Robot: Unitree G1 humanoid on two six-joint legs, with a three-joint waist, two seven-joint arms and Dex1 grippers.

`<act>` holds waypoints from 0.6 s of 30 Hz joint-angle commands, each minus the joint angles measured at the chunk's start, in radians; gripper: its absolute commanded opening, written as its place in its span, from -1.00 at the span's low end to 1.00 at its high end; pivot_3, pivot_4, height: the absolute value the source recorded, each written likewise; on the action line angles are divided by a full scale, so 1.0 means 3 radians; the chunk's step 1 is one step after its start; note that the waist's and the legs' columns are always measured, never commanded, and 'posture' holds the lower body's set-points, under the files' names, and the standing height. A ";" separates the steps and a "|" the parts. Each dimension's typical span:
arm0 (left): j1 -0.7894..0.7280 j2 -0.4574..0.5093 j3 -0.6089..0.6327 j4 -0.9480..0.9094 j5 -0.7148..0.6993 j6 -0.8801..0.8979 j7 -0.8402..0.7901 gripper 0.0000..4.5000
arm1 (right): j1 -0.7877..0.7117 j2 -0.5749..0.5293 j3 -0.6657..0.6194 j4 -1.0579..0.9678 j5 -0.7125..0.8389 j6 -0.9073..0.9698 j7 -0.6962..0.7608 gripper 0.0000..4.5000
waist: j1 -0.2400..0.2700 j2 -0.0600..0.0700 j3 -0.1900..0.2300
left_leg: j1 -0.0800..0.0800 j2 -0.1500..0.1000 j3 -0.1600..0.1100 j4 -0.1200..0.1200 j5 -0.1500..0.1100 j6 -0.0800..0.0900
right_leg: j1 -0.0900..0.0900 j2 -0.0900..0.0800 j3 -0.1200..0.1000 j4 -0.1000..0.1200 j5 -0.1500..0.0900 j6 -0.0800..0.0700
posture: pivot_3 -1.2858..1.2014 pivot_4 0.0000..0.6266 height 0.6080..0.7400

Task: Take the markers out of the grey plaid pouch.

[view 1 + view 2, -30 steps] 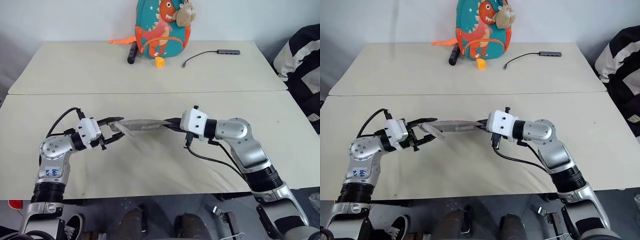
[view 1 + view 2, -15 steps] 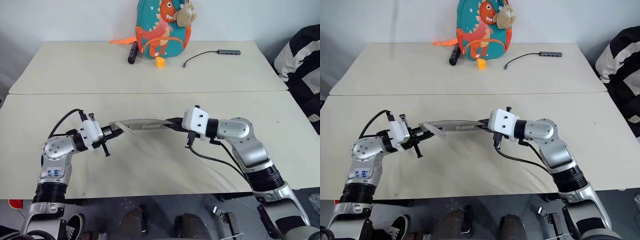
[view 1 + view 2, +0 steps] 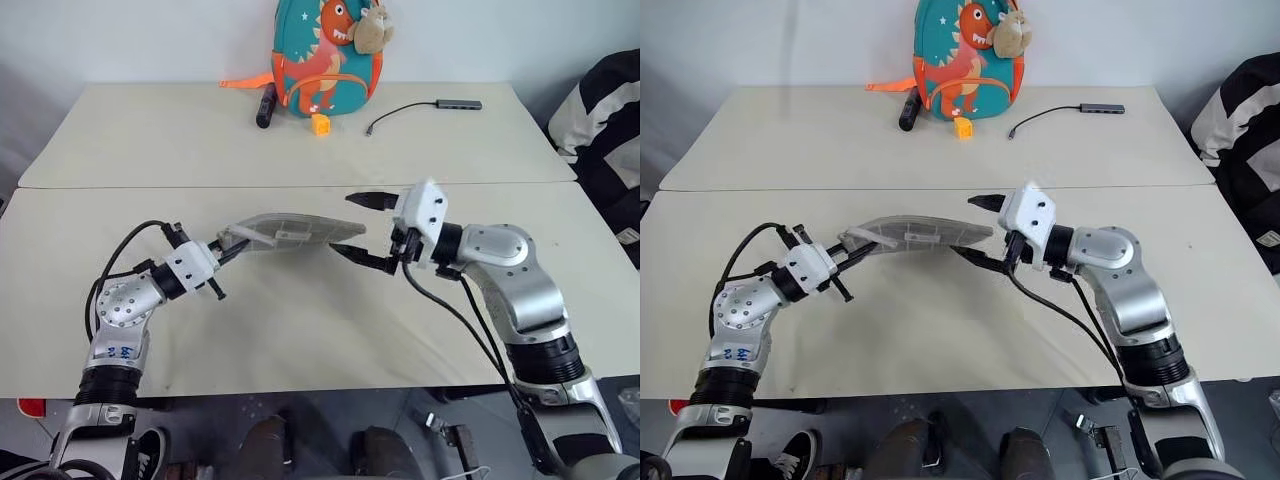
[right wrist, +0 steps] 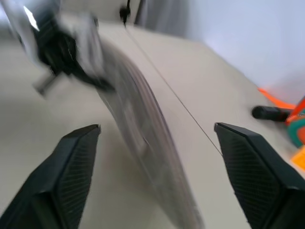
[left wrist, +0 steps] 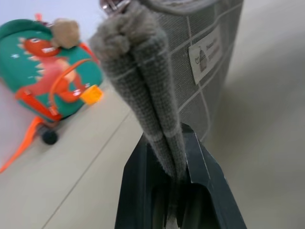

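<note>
At the far edge of the desk [image 3: 150, 140] a teal dinosaur backpack [image 3: 325, 55] stands upright, with a black cylinder [image 3: 265, 105] lying to its left, a small yellow-orange block [image 3: 319, 123] just in front of it, and a cabled USB hub [image 3: 457, 103] well off to its right. The grey plaid pouch [image 3: 285, 231] hangs above the near desk, nothing lying under it. The left hand [image 3: 222, 250] is clamped shut on the pouch's left end, the fabric pinched between its fingers [image 5: 200, 167]. The right hand [image 3: 360, 226] faces the pouch's right end with fingers [image 4: 248, 167] spread wide, holding nothing. Markers are hidden from sight.
</note>
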 commanded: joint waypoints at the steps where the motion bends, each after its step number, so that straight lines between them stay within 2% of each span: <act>1: 0.0060 -0.0086 -0.0148 -0.0232 0.0198 -0.0078 0.0195 -1.00 | 0.0123 0.0025 -0.0010 -0.0490 0.0498 0.0626 -0.0101 0.76 | 0.0005 0.0000 0.0000 | 0.0000 0.0000 -0.0001 0.0000 -0.0001 0.0001 | 0.0001 0.0000 0.0000 0.0000 0.0000 0.0000 | 0.03 -0.52 1.00; 5: 0.0099 -0.0179 -0.0256 -0.0427 0.0174 -0.0043 0.0248 -1.00 | 0.0287 0.0054 0.0251 -0.0739 0.0494 0.0918 -0.0287 0.76 | 0.0005 0.0000 0.0000 | -0.0001 0.0000 -0.0003 0.0000 -0.0002 0.0001 | 0.0000 -0.0002 0.0001 -0.0004 0.0000 0.0000 | 0.03 -0.52 1.00; 7: 0.0124 -0.0180 -0.0316 -0.0508 0.0209 -0.0049 0.0253 -1.00 | 0.0285 0.0138 0.0291 -0.0753 0.0471 0.0915 -0.0398 0.76 | 0.0002 0.0000 0.0000 | -0.0001 0.0000 -0.0003 -0.0001 -0.0003 0.0000 | -0.0001 -0.0003 0.0001 -0.0004 0.0000 0.0000 | 0.03 -0.52 1.00; 9: 0.0135 -0.0185 -0.0340 -0.0561 0.0235 -0.0061 0.0286 -1.00 | 0.0230 0.0192 0.0415 -0.0651 0.0214 0.0757 -0.0538 0.76 | -0.0006 0.0000 0.0000 | -0.0001 0.0000 -0.0001 -0.0002 -0.0003 0.0000 | -0.0002 -0.0002 0.0000 -0.0004 0.0000 0.0000 | 0.03 -0.52 1.00; 11: 0.0141 -0.0202 -0.0356 -0.0596 0.0241 -0.0007 0.0325 -1.00 | 0.0207 0.0197 0.0506 -0.0575 0.0073 0.0676 -0.0565 0.76 | -0.0003 0.0000 0.0000 | -0.0001 0.0000 -0.0001 -0.0002 -0.0002 0.0000 | -0.0003 -0.0001 0.0000 -0.0003 0.0000 0.0000 | 0.03 -0.52 1.00; 17: 0.0186 -0.0222 -0.0439 -0.0661 0.0362 -0.0008 0.0432 -1.00 | 0.0263 0.0247 0.0572 -0.0538 0.0123 0.0742 -0.0507 0.76 | 0.0011 0.0000 0.0000 | -0.0001 -0.0001 -0.0001 -0.0002 -0.0003 0.0000 | -0.0002 0.0000 -0.0001 -0.0004 0.0000 0.0000 | 0.03 -0.52 1.00; 18: 0.0197 -0.0228 -0.0448 -0.0674 0.0363 -0.0003 0.0442 -1.00 | 0.0263 0.0244 0.0586 -0.0527 0.0106 0.0741 -0.0507 0.69 | 0.0012 0.0000 0.0000 | -0.0001 -0.0001 -0.0001 -0.0002 -0.0003 0.0000 | -0.0002 0.0001 -0.0001 -0.0004 0.0000 0.0000 | 0.03 -0.52 1.00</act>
